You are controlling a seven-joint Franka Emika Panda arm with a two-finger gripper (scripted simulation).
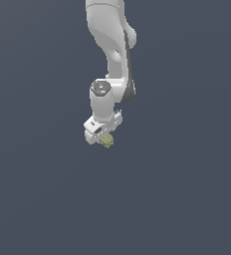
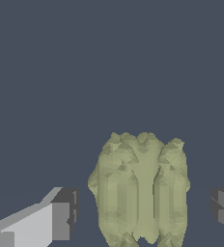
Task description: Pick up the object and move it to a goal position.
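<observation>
Olive object (image 2: pixel 140 190) between spread fingers (image 2: pixel 61 217) of hand (image 2: pixel 143 214) — ungripped, base cropped.

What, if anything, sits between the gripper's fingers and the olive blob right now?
Nothing visible does. In the wrist view the olive blob sits between the two fingers, with only bare gaps on each side and no contact yet. In the exterior view the gripper is directly over it. No goal marker shows.

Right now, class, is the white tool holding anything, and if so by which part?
Nothing is held. The lumpy olive-green blob sits between the tool's open fingers, with a visible gap on each side.
</observation>
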